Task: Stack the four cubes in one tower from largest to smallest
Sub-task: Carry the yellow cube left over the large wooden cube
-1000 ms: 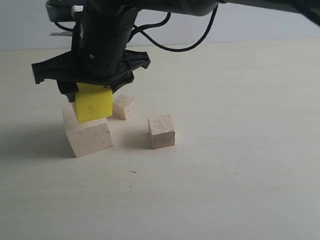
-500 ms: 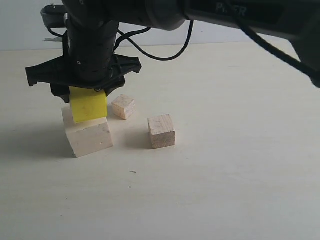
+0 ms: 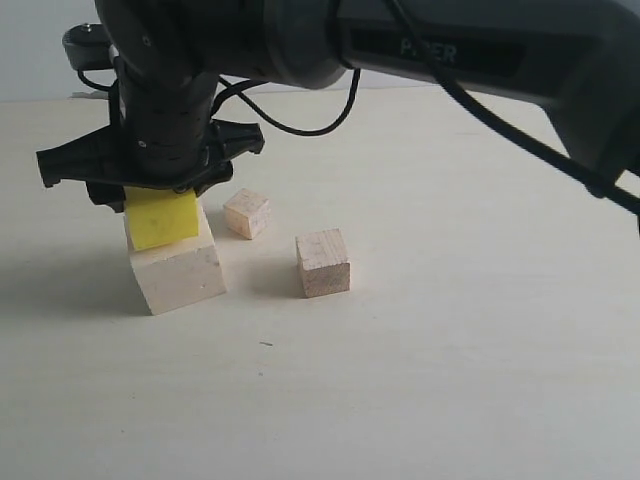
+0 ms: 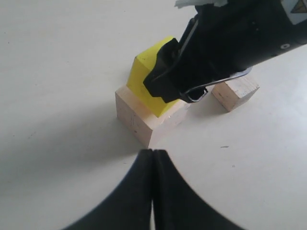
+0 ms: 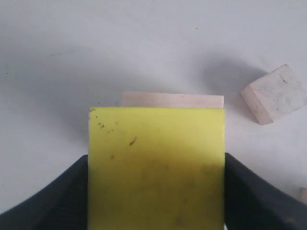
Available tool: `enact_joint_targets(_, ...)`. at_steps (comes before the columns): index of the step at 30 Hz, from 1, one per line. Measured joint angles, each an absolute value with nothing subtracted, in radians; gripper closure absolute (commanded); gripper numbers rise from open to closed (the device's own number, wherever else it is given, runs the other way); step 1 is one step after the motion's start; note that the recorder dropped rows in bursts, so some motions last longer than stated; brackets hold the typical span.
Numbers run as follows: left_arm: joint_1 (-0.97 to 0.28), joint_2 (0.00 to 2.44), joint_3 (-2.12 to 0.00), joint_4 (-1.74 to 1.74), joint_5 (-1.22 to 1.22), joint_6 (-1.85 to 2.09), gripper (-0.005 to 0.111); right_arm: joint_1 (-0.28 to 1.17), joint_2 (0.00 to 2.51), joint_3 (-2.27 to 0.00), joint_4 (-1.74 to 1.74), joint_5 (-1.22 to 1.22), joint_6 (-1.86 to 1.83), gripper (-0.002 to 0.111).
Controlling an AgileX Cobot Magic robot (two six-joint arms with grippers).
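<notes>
- The right claw [image 3: 158, 198] was clamped on two opposite sides of the bright yellow cube [image 3: 165, 222]. Its fingers [image 5: 53, 201] were cut off by the frame edge in the right wrist view.
- The bright yellow cube sat slightly tilted directly over the large pale wood cube [image 3: 178, 275]. Its lower edge was at the wood's top face, but actual contact could not be made out.
- In the right wrist view the yellow face covered the large pale wood cube except for a thin strip at its far edge.
- In the left wrist view a wooden cube [image 4: 236, 91] was partly hidden behind the black arm [image 4: 240, 43], and which cube it was could not be told.
- The left claw [image 4: 152, 191] had both fingers pressed together with nothing between them, and hung above the bench [image 3: 450, 350] near the pair of cubes.
- Four cubes in total, one of each kind: yellow, large pale wood, a light-brown wood cube [image 3: 323, 263] and a small pinkish wood cube [image 3: 247, 213].
- The light-brown wood cube and the small pinkish wood cube lay loose on the bench, apart from each other, beside the large pale wood cube.
- Two claws: one loaded, one empty.
</notes>
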State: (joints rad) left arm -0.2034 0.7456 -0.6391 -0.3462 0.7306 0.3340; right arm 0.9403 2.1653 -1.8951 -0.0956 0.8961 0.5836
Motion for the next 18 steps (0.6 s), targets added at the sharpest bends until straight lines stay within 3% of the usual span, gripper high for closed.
enact_joint_targets(13, -0.203, 0.746, -0.639, -0.346, 0.731, 0.334, 0.107, 0.94, 2.182, -1.896, -0.128, 0.896, 0.587, 0.108)
enact_joint_targets(18, -0.203, 0.746, -0.639, -0.346, 0.731, 0.334, 0.107, 0.94, 2.193, -1.896, -0.115, 0.894, 0.587, 0.096)
